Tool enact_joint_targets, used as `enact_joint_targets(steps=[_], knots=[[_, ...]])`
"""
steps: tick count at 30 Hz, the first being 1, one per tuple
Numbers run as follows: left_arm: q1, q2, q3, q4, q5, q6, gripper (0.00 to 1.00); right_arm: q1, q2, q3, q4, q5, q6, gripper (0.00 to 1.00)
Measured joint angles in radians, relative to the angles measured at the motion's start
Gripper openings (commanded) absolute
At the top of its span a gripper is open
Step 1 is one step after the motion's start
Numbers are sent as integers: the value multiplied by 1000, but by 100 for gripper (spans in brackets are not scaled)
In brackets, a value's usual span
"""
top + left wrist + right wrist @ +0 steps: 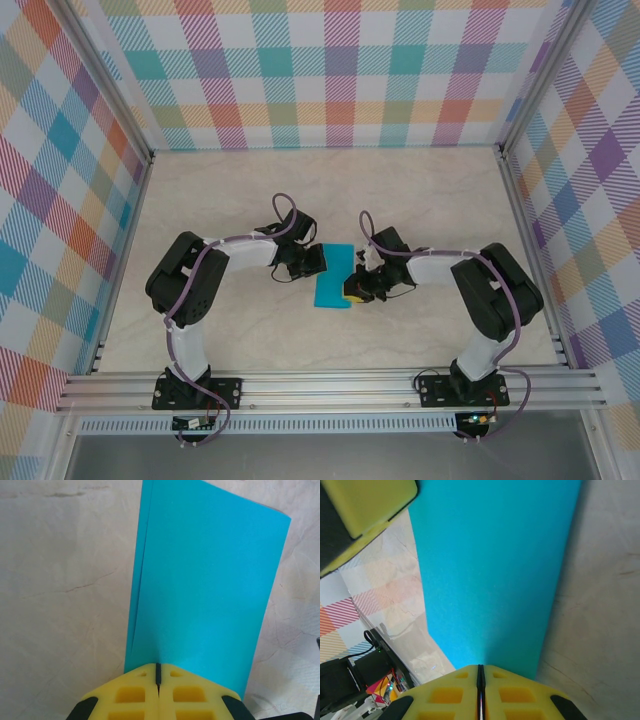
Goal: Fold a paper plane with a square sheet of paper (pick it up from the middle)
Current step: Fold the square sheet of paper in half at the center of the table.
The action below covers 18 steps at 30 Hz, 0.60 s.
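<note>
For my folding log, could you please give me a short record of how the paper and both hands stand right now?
Item: thin teal-blue paper sheet, folded double, two layers showing at one edge
Left hand: shut on one side of the sheet
Right hand: slightly open on the opposite side
Surface: pale marbled table
Plane: not yet formed

I see a pale, marbled counter (430, 190) with faint veins. Plaid walls (330, 70) stand at 9, 12 and 3 o'clock, edged by metal posts (105, 85). A slotted aluminium rail (330, 388) runs across at 6 o'clock.
</note>
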Motion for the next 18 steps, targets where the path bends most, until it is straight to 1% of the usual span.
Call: enact_joint_targets(steps=[12, 18], knots=[[0, 0, 0, 0, 0, 0, 0, 6, 2, -49, 48, 26, -4, 10], [0, -1, -1, 0, 0, 0, 0, 9, -27, -74, 56, 22, -1, 12]])
